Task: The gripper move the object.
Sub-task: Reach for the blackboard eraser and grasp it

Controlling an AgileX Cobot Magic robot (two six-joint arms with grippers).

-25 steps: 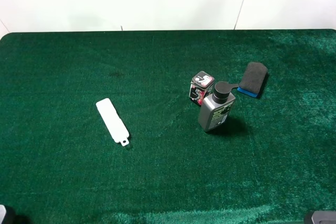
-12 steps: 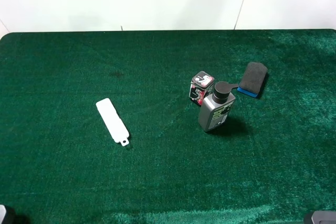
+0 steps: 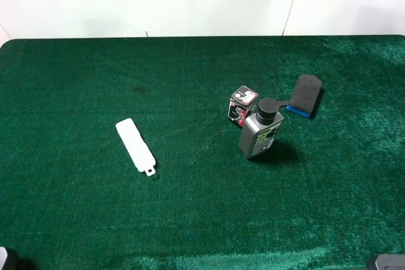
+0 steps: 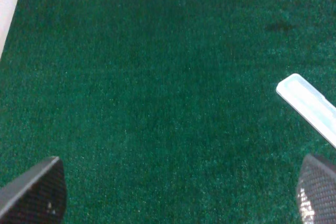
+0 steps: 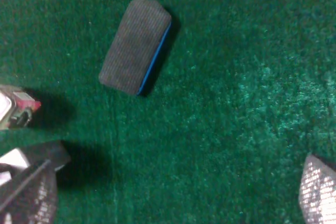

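The object, a small pad with a dark felt top and a blue base (image 3: 304, 95), lies flat on the green cloth at the right, just behind and to the right of the bottle. In the right wrist view it (image 5: 135, 46) lies ahead of my right gripper (image 5: 174, 195), which is open and empty, well apart from it. My left gripper (image 4: 176, 192) is open and empty over bare cloth at the front left. In the exterior view only slivers of the arms show at the front corners.
A grey pump bottle (image 3: 259, 132) stands left of the pad, with a small red-and-black box (image 3: 242, 105) behind it. A flat white strip with a tab (image 3: 135, 145) lies at the left and shows in the left wrist view (image 4: 310, 106). White wall behind the table.
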